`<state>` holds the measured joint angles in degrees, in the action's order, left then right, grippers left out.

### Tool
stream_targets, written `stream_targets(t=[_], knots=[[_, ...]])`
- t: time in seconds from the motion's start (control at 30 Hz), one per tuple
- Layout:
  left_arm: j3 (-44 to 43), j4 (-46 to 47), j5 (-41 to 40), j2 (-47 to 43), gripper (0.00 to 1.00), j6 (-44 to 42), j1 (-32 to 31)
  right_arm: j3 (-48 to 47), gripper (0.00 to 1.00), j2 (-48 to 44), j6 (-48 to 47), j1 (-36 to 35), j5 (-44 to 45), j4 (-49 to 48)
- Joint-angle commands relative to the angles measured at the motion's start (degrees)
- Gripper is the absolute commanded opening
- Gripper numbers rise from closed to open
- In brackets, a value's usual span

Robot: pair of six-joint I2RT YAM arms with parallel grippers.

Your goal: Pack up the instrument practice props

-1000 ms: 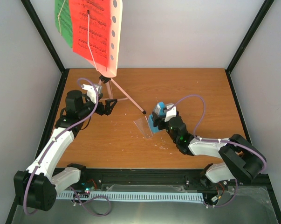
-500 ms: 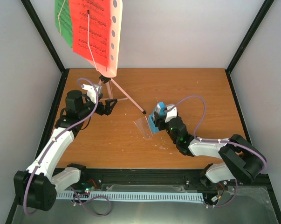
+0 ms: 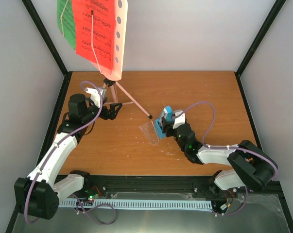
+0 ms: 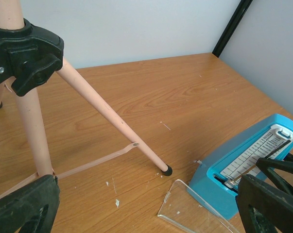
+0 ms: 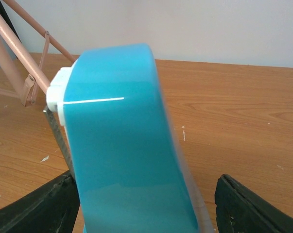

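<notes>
The blue metronome [image 5: 122, 160] sits inside the right pincer [image 5: 146, 204] — gripped or not, I cannot tell. The left pincer [image 4: 22, 128], spread, straddles a tube of the pink music stand [image 4: 37, 141].

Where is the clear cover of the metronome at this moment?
The clear cover lies on the table near the centre of the top view, just left of the blue metronome.

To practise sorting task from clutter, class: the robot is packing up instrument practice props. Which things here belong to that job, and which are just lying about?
Job: pink music stand, red page, green page, blue metronome, clear cover.
Lying about: white flecks on the table.
</notes>
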<state>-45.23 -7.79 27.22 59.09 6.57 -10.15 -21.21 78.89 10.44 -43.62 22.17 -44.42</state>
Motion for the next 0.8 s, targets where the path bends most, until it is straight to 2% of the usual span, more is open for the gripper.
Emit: stream_targets(t=[0.0,0.77], knots=[[-1.4,-0.7,0.5,-0.1,0.99,0.4,-0.5,1.2,0.73,-0.9,0.8,-0.5,2.6,-1.0],[-1.4,-0.7,0.6,-0.4,1.0,0.3,-0.6,0.3,0.7,-0.4,3.6,-0.5,3.9,-0.5]])
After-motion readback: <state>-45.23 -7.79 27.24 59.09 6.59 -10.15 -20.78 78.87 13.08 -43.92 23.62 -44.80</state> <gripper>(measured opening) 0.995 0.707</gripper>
